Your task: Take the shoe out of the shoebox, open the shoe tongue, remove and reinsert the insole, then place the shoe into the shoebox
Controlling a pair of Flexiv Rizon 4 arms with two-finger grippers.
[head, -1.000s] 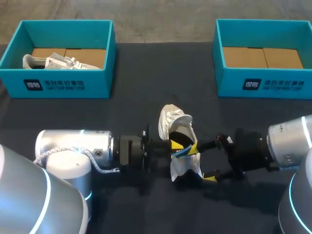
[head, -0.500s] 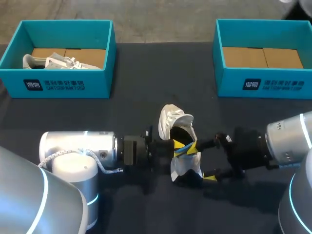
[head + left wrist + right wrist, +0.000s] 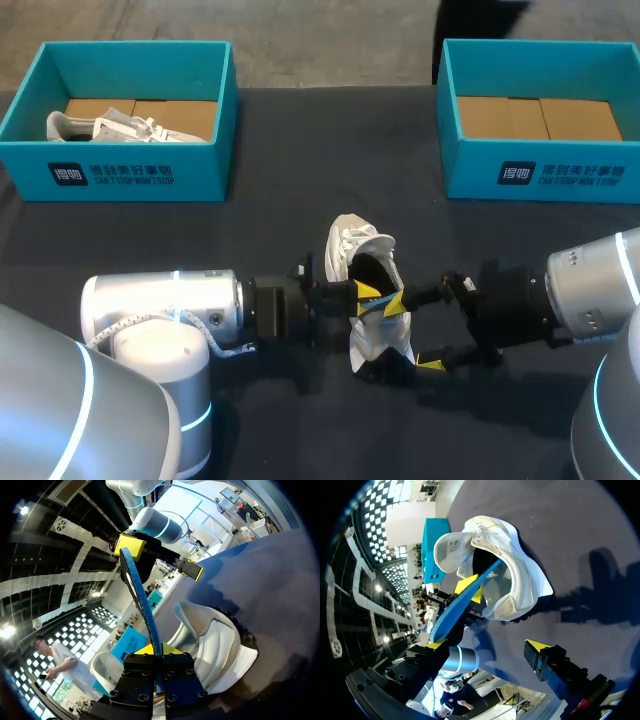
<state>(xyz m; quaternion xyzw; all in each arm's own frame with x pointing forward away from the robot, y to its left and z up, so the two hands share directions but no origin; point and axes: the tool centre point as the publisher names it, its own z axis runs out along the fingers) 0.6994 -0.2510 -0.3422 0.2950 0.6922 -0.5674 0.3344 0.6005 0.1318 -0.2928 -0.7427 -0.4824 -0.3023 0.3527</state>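
1. Near the middle of the table sits the white shoe, toe toward the far edge.
2. My left arm lies low and level, coming in from the left edge. The left gripper is at the shoe's opening, its fingers clamped together on the blue insole.
3. My right arm comes in level from the right edge. The right gripper is beside the shoe's heel with its fingers spread wide, one tip against the insole's free end.
4. One shoebox at the far left corner holds another shoe; the other shoebox sits at the far right corner.
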